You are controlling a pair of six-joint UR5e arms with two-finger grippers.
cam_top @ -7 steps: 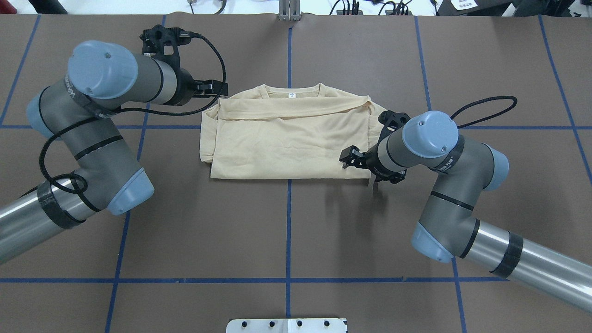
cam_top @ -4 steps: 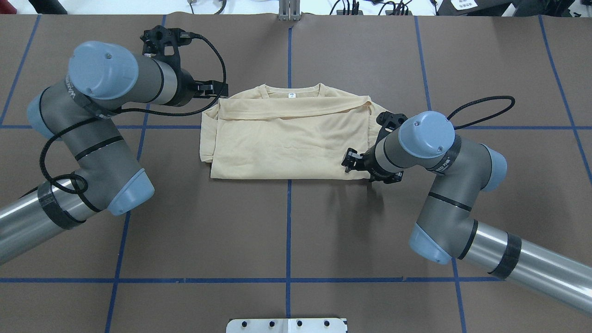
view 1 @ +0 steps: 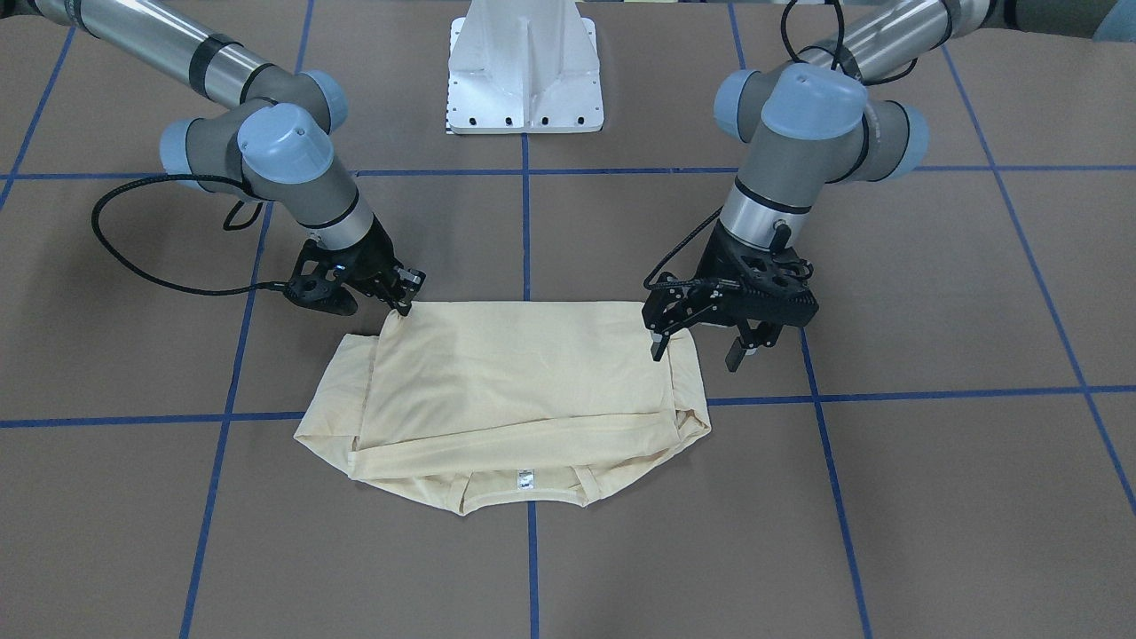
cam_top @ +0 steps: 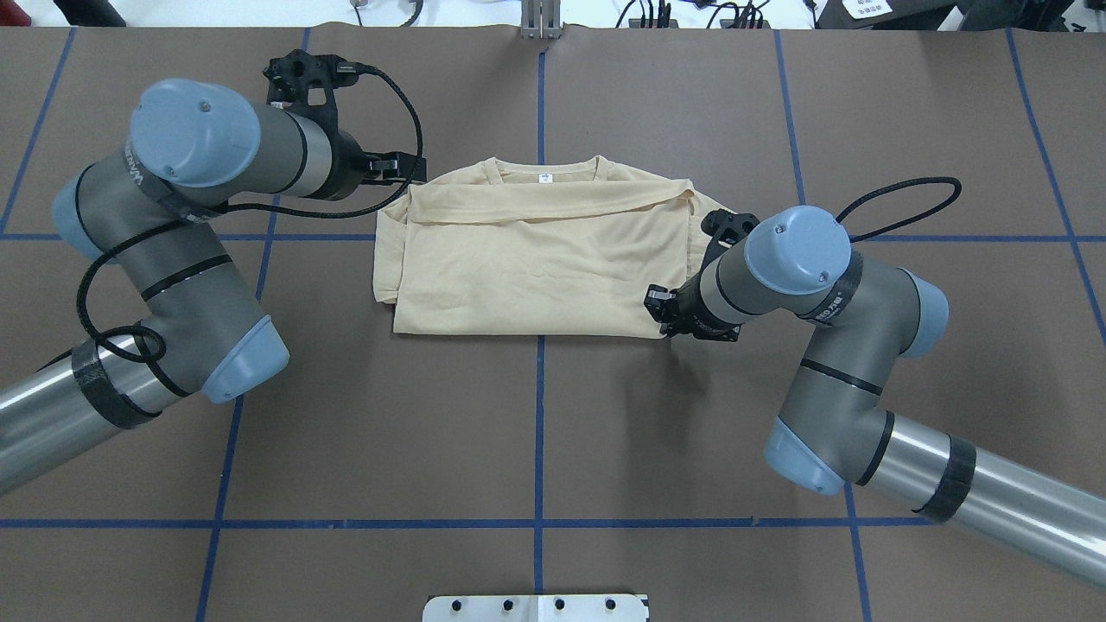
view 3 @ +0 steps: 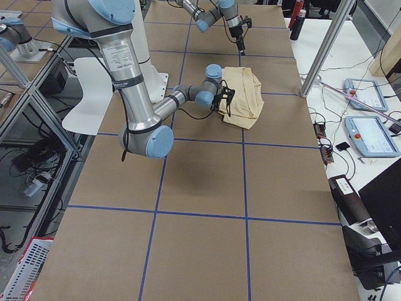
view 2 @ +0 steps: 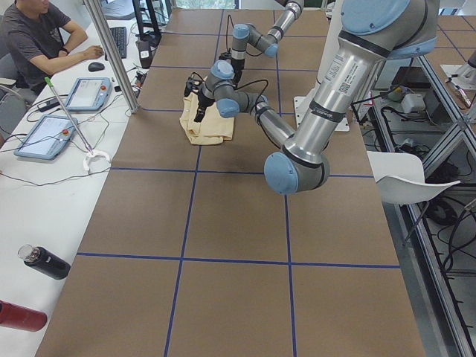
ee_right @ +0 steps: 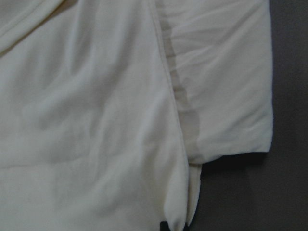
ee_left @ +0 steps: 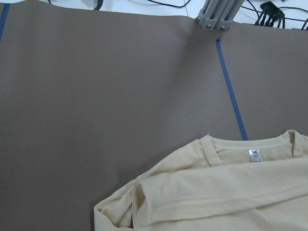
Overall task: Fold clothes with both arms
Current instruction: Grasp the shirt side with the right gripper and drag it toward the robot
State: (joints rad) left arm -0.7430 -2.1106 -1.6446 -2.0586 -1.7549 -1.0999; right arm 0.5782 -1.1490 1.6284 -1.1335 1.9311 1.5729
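The clothes are one cream short-sleeved shirt (cam_top: pixel 536 259) lying partly folded on the brown table, its sleeves at the sides and its neck label (cam_top: pixel 544 179) on the far side. The shirt (view 1: pixel 515 382) shows no print. My left gripper (view 1: pixel 697 351) hangs open above the shirt's left edge, holding nothing. In the overhead view the left gripper (cam_top: pixel 413 168) sits by the left shoulder. The left wrist view looks down on the collar (ee_left: pixel 240 144) from well above. My right gripper (view 1: pixel 404 297) is down at the near right hem corner, closed on the cloth. Cloth (ee_right: pixel 96 120) fills the right wrist view.
The white pedestal base (view 1: pixel 525 71) stands at the robot's side of the table. Blue tape lines (cam_top: pixel 539 432) cross the brown surface. A person (view 2: pixel 37 37) sits at a desk with tablets beyond the far edge. Bottles (view 2: pixel 44 262) lie beside the table.
My right gripper has closed on the shirt's near right corner. The left arm and the shirt have stayed almost still.
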